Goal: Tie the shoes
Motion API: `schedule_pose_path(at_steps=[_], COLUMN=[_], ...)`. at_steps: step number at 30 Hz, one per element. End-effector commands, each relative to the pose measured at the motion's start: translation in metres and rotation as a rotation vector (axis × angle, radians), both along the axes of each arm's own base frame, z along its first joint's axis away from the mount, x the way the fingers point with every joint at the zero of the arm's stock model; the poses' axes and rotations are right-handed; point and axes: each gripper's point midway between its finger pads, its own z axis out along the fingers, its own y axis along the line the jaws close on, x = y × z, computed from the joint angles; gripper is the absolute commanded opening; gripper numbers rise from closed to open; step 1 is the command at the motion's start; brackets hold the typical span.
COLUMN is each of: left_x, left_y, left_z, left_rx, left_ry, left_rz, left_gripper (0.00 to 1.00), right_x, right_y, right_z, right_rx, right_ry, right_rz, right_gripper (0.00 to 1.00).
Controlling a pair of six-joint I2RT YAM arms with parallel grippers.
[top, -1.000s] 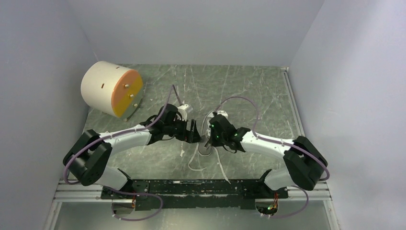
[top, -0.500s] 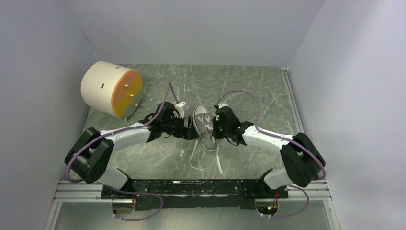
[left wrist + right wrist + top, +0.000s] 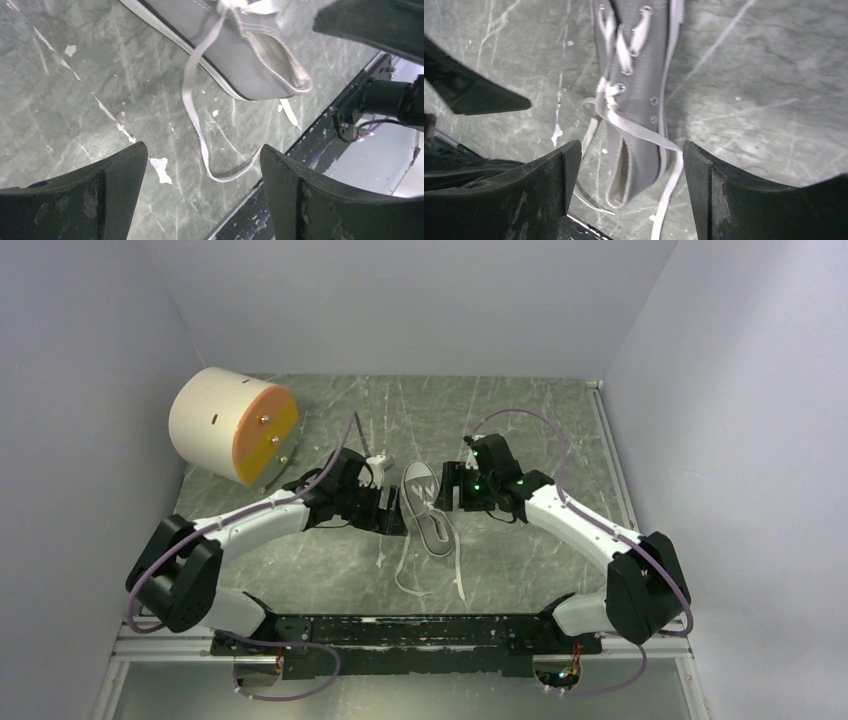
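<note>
The grey shoe (image 3: pixel 426 508) with white toe cap lies on the green table, toe toward the back, between my two grippers. Its white laces (image 3: pixel 408 578) trail loose toward the near edge. My left gripper (image 3: pixel 386 510) stands open just left of the shoe; in its wrist view the open left gripper (image 3: pixel 204 149) hovers over a lace loop (image 3: pixel 196 120) with the shoe (image 3: pixel 235 55) ahead. My right gripper (image 3: pixel 453 492) is open at the shoe's right side. The right wrist view shows the open right gripper (image 3: pixel 630 147) above the shoe (image 3: pixel 639 85), nothing pinched.
A cream cylinder with an orange face (image 3: pixel 232 426) sits at the back left. A black rail (image 3: pixel 400 630) runs along the near edge. Grey walls close in on both sides and the back. White flakes (image 3: pixel 159 167) dot the table.
The left gripper has barely moved. The right gripper went from shut to open and moved up and back. The laces now lie loose.
</note>
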Motion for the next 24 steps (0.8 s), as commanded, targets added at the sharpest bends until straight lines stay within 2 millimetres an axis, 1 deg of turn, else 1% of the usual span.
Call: schedule_pose_path(at_steps=[1, 3, 5, 7, 10, 13, 15, 18, 19, 21, 22, 24], left_x=[-0.014, -0.015, -0.01, -0.004, -0.002, -0.001, 0.001, 0.004, 0.006, 0.011, 0.013, 0.018], left_y=[0.004, -0.002, -0.006, -0.01, -0.014, -0.022, -0.026, -0.031, -0.032, -0.03, -0.03, -0.032], left_z=[0.022, 0.029, 0.032, 0.029, 0.015, 0.006, 0.001, -0.007, -0.011, -0.019, -0.022, -0.024], left_rx=[-0.015, -0.059, -0.062, -0.056, -0.058, -0.082, -0.087, -0.097, -0.088, -0.051, -0.04, -0.029], left_ry=[0.045, 0.052, 0.057, 0.058, 0.084, 0.11, 0.117, 0.126, 0.124, 0.117, 0.114, 0.098], left_rz=[-0.02, -0.025, -0.018, -0.019, -0.008, -0.027, -0.029, -0.045, -0.048, -0.052, -0.06, -0.071], left_gripper=[0.88, 0.88, 0.88, 0.87, 0.85, 0.8, 0.77, 0.74, 0.72, 0.69, 0.67, 0.63], right_x=[-0.02, -0.025, -0.037, -0.049, -0.059, -0.061, -0.059, -0.059, -0.058, -0.048, -0.044, -0.035], right_y=[-0.019, -0.017, -0.013, -0.011, -0.008, -0.005, 0.003, 0.009, 0.008, -0.005, -0.015, -0.04], right_z=[-0.012, -0.014, -0.018, -0.025, -0.035, -0.042, -0.038, -0.033, -0.03, -0.027, -0.026, -0.03], right_rx=[-0.026, 0.003, 0.032, 0.067, 0.111, 0.115, 0.15, 0.174, 0.159, 0.096, 0.058, -0.041], right_ry=[0.098, 0.119, 0.164, 0.193, 0.207, 0.222, 0.21, 0.213, 0.211, 0.187, 0.182, 0.183], right_rz=[0.016, 0.034, 0.076, 0.085, 0.104, 0.123, 0.155, 0.191, 0.191, 0.137, 0.098, -0.011], right_gripper=[0.76, 0.71, 0.64, 0.6, 0.57, 0.52, 0.48, 0.46, 0.46, 0.47, 0.48, 0.53])
